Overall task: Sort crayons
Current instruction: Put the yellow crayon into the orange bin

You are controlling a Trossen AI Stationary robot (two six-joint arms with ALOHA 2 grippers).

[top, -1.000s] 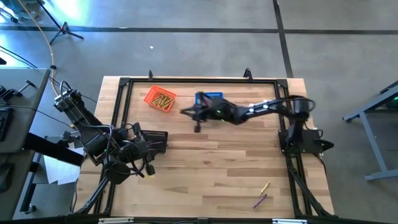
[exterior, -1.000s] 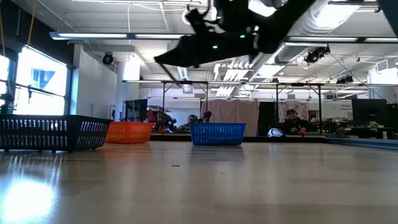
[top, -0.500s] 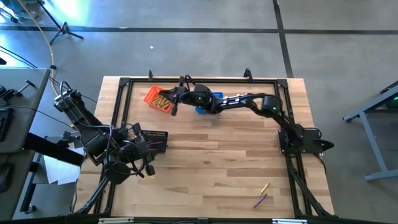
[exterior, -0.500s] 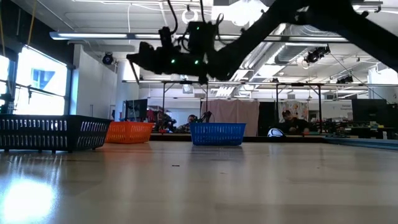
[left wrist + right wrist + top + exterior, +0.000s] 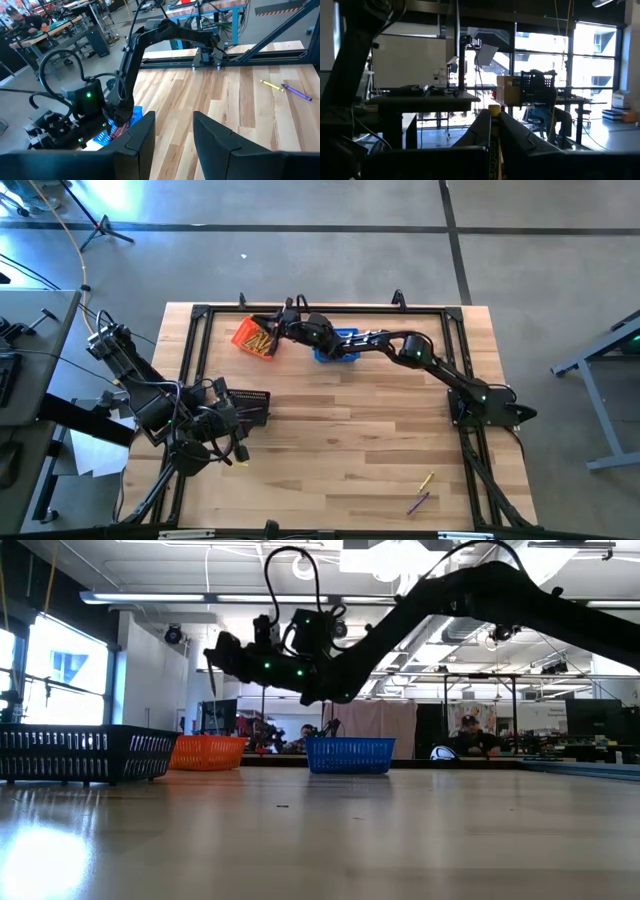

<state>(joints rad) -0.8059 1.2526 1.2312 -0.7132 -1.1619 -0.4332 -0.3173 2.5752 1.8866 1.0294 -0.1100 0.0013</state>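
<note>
Yellow crayon [image 5: 494,111] pinched | right end effector [image 5: 268,338] outstretched above orange basket [image 5: 243,335]

We see an orange basket [image 5: 257,339], a blue basket [image 5: 338,346], a black basket [image 5: 85,752], a pale striped wood tabletop [image 5: 350,440], and yellow [image 5: 425,480] and purple [image 5: 418,502] crayons.

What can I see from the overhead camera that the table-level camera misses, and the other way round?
Only the high view shows the two loose crayons near the table's front edge, the yellow crayons in the orange basket, and the parked left gripper. Only the low view shows the thin stick hanging from the right gripper, and the people beyond. Both show the orange, blue and black baskets.
</note>
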